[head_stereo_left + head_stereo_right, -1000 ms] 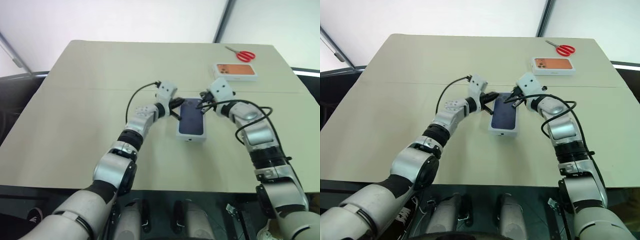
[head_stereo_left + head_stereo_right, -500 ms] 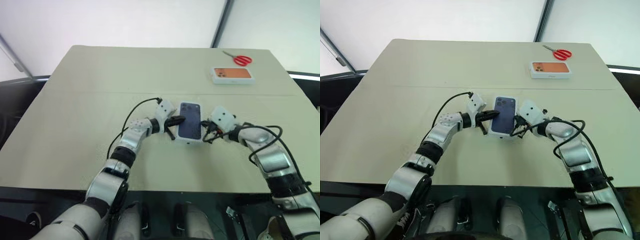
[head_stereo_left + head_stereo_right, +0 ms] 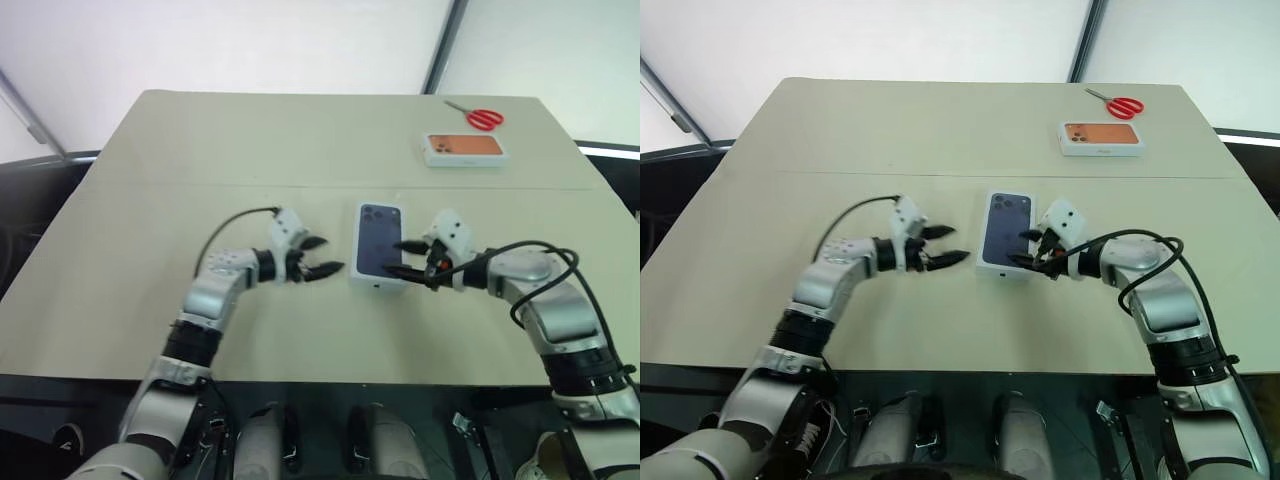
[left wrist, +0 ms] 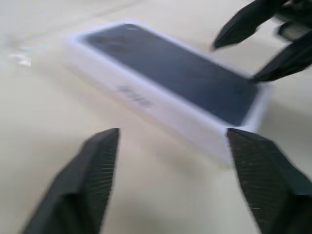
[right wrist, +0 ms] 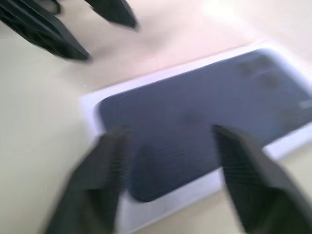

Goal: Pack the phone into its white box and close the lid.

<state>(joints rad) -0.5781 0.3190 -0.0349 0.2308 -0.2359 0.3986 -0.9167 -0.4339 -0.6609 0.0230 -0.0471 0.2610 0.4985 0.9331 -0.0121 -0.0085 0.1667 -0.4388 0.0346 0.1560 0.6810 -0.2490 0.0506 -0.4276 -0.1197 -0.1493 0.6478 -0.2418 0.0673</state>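
A white box (image 3: 377,285) lies flat in the middle of the table. Its top face is dark navy (image 3: 380,250) with a camera cluster at the far left corner, inside a thin white border. I cannot tell whether that face is the phone or a print on the lid. My left gripper (image 3: 330,254) stands open on the box's left, a short gap away from it and holding nothing. My right gripper (image 3: 396,256) is open at the box's right edge, its fingertips over the border. In the left wrist view the box (image 4: 170,68) lies ahead of my open fingers (image 4: 97,165).
A second white box with an orange phone picture (image 3: 465,148) lies at the far right, with red scissors (image 3: 483,117) behind it. The beige table (image 3: 150,180) ends close below my arms, and a seam crosses it behind the box.
Both grippers were shut on the box's sides and have opened. The left one has drawn away to the left. The right one stays at the right edge.
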